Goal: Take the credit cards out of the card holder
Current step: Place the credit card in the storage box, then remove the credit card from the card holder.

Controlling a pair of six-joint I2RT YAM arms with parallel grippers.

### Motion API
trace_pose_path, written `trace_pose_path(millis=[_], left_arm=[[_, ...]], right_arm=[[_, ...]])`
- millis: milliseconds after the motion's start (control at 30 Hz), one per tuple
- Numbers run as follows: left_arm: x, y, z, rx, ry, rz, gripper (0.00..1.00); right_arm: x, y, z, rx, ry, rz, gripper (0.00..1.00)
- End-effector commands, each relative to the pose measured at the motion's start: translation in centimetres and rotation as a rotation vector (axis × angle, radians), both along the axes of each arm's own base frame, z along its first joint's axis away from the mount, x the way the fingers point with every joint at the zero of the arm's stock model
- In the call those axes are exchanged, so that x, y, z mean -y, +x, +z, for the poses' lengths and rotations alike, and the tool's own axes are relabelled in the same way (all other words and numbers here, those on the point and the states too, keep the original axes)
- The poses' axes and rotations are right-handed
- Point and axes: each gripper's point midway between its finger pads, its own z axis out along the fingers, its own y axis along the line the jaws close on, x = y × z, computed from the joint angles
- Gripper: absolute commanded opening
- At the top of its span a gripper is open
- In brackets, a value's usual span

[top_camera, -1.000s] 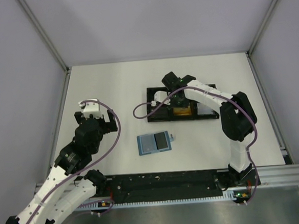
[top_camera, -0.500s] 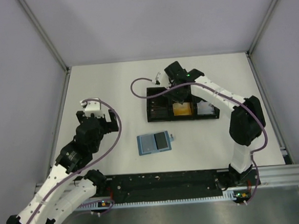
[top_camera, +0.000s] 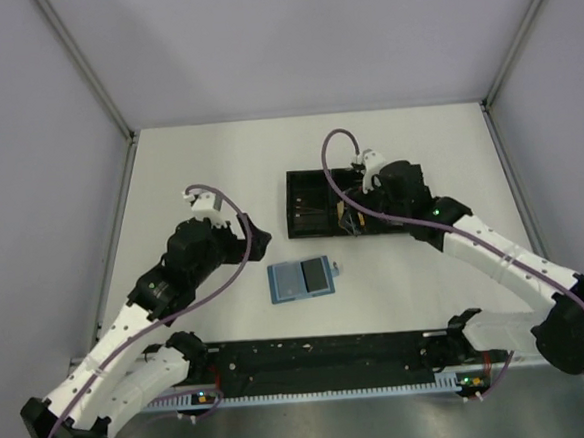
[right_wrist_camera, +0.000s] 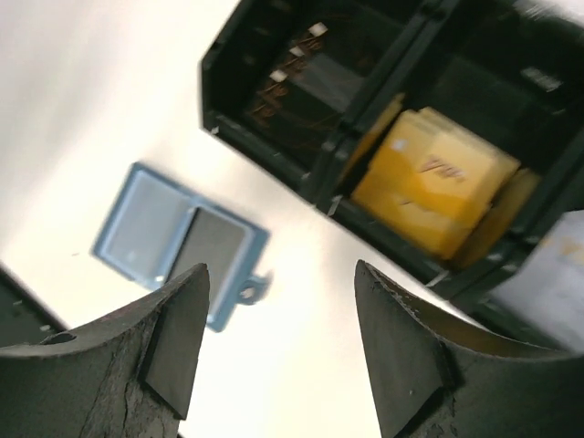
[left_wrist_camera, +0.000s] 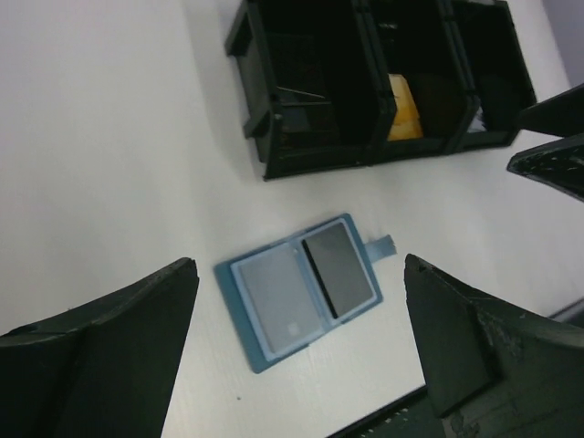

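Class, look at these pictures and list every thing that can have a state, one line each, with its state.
card holder: open flat on the table, inner faces up.
black card: sitting in one leaf of the card holder.
orange-gold card: out of the card holder, lying in the middle compartment of the black tray.
left gripper: open, empty, above the table, to the left of the card holder and farther back.
right gripper: open, empty.

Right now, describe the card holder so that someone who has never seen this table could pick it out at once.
On the white table, find the long black tray with three compartments. Just on the near side of its left end lies the card holder, open and flat. It is the only blue thing: small, teal, two leaves, with a dark card in the right one.
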Motion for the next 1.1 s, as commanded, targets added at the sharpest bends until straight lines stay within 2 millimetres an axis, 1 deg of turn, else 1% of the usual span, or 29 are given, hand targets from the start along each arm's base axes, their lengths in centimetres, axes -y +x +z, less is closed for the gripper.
trace_pose_path(millis=[0,33,67,167,233,267,300,367,433,500,600,800,833,900,1000,1033,1067], left_arm=[[5.2,-1.0,-1.1,-0.099,-0.257,-0.15,0.96],[5.8,-1.2,-2.0,-0.129,-0.282,-0.163,0.94],[6.3,-1.3,-2.7,-0.149,-0.306,-0.17,0.92],[7.8,-1.6,-4.6,-0.218,-0.374,-0.189,0.9],[8.6,-2.0,-5.9,-0.286,-0.384,-0.204,0.86],[9.0,-1.8,-5.9,-0.285,-0.396,-0.212,0.85],[9.3,-1.8,-6.4,-0.3,-0.392,-0.211,0.83],[9.7,-1.7,-7.1,-0.313,-0.384,-0.209,0.8],[9.9,-1.6,-7.9,-0.329,-0.373,-0.2,0.79],[10.2,-1.6,-8.7,-0.35,-0.366,-0.194,0.77],[10.8,-1.8,-10.0,-0.385,-0.354,-0.196,0.75],[11.6,-2.1,-12.4,-0.444,-0.303,-0.193,0.72],[11.6,-2.2,-12.7,-0.451,-0.297,-0.19,0.69],[11.5,-2.1,-13.3,-0.463,-0.287,-0.18,0.58],[11.5,-2.1,-13.8,-0.476,-0.277,-0.173,0.53],[11.6,-2.1,-13.9,-0.476,-0.275,-0.174,0.49],[11.6,-2.1,-14.2,-0.483,-0.272,-0.171,0.48]], right_arm=[[-4.4,-2.4,3.2,0.015,0.398,0.085,0.64],[-4.7,-3.2,2.1,-0.012,0.428,0.103,0.64],[-5.2,-3.5,2.2,-0.015,0.47,0.12,0.64],[-6.4,-4.6,0.2,-0.076,0.533,0.147,0.64],[-7.1,-4.9,-0.7,-0.094,0.564,0.162,0.64],[-7.4,-5.1,-1.6,-0.115,0.565,0.174,0.64],[-7.7,-5.3,-2.3,-0.138,0.561,0.185,0.64],[-8.2,-5.5,-3.8,-0.185,0.55,0.206,0.58],[-8.7,-5.5,-4.7,-0.2,0.564,0.208,0.52],[-9.1,-5.4,-5.4,-0.218,0.581,0.208,0.48],[-9.4,-5.3,-7.4,-0.263,0.569,0.199,0.41],[-9.5,-5.3,-10.3,-0.315,0.544,0.173,0.26],[-9.4,-5.2,-10.7,-0.32,0.538,0.164,0.24],[-9.1,-5.3,-11.6,-0.329,0.523,0.151,0.2],[-8.8,-5.6,-12.6,-0.348,0.5,0.141,0.15],[-8.7,-5.7,-13.0,-0.356,0.493,0.138,0.13],[-8.6,-5.8,-13.3,-0.36,0.489,0.135,0.13]])
